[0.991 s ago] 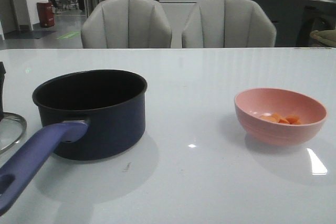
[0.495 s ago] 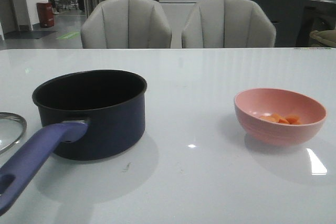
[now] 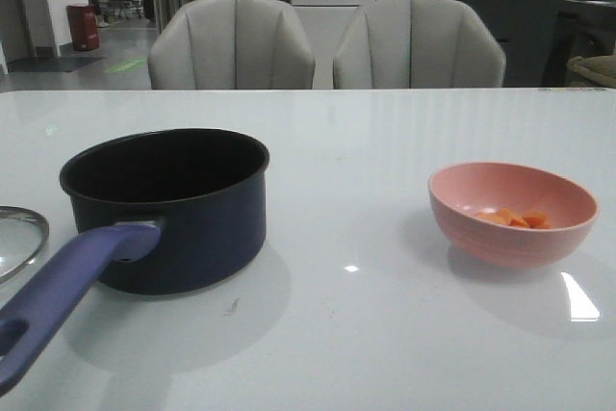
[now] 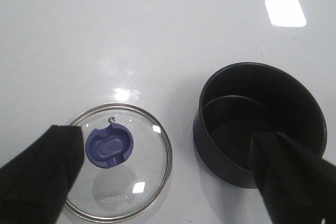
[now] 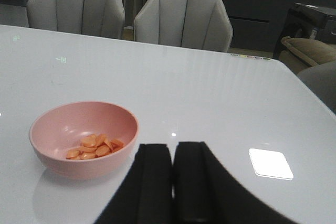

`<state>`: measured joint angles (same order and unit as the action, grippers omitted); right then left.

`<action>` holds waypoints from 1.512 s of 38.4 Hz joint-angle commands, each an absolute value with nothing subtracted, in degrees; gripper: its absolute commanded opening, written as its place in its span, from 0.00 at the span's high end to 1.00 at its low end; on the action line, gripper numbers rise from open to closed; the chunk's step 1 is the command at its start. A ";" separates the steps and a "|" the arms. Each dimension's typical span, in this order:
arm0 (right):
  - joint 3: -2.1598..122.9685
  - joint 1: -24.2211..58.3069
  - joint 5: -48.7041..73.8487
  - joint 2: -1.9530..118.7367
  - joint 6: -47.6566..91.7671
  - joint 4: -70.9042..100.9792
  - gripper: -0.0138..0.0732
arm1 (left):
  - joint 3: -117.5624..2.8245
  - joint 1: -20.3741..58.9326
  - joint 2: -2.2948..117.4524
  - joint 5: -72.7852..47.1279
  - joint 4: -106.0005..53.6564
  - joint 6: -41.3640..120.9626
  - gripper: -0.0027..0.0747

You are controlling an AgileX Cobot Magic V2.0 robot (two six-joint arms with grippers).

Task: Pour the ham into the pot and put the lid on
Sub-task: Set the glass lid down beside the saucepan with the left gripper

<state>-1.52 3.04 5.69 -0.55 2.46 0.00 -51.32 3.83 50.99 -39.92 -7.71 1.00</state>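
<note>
The dark navy pot stands empty on the white table, its purple-blue handle pointing toward the front left. The glass lid lies flat on the table beside the pot, blue knob up; only its rim shows in the front view. The ham sits as orange chunks inside a pink bowl on the right. My left gripper hangs open above the lid and pot, holding nothing. My right gripper is shut and empty, held high above the table, well back from the bowl with the ham. Neither gripper shows in the front view.
Two grey chairs stand behind the table's far edge. A bright light reflection lies on the table near the right gripper.
A dark piece of the left gripper stood at the front view's left edge above the lid a second ago; it has left that view. Pot, lid and bowl have not moved.
</note>
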 commanded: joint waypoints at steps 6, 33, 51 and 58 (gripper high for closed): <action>-1.24 2.76 1.08 -1.74 2.67 -0.51 0.66 | -38.56 6.74 35.69 -23.61 -6.73 1.15 0.10; -1.24 2.76 1.02 -1.74 2.67 -0.51 0.66 | -14.04 14.00 11.22 -3.48 -5.78 1.15 0.10; 13.44 2.83 4.80 5.12 2.71 0.52 0.66 | -14.81 14.50 11.33 -5.51 -5.78 1.15 0.10; 22.58 2.83 15.74 14.08 2.71 0.91 0.66 | -15.05 14.50 11.33 -5.88 -5.78 1.15 0.10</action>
<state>18.84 2.92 16.25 11.09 2.46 0.71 -12.99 14.03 10.77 -9.82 -5.65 1.00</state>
